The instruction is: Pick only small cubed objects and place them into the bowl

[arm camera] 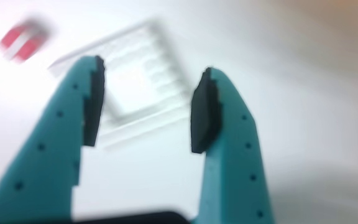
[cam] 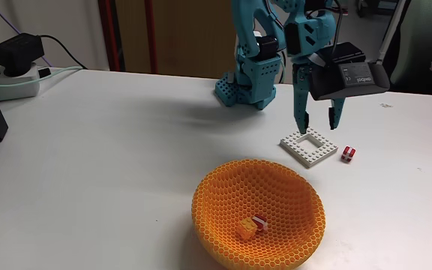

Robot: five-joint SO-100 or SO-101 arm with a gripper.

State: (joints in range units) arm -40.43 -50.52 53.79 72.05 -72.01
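While two of the small cubes, a yellow-orange cube and a red-and-white cube, already lie side by side on the floor of the orange bowl, the job may not be on its last pick yet. In the fixed view the bowl sits below and to the left of the fingers, nearer the camera. Another red-and-white striped cube rests on the worktop just right of the white studded frame plate, a little to the right of the right fingertip and lower in the picture.

The gripper hangs above the frame plate with its tips off the surface, so the step in hand looks like the approach to that cube. The next move likely calls for a sideways shift off the plate, so the fingers straddle the cube alone, and then a descent; closing here would risk catching the plate's edge.

In the wrist view, which is blurred, the striped cube sits up and to the left of the left finger pad, outside the gap, while the frame plate lies between and beyond the two pads. The fingers are spread wide, holding nothing and touching nothing.
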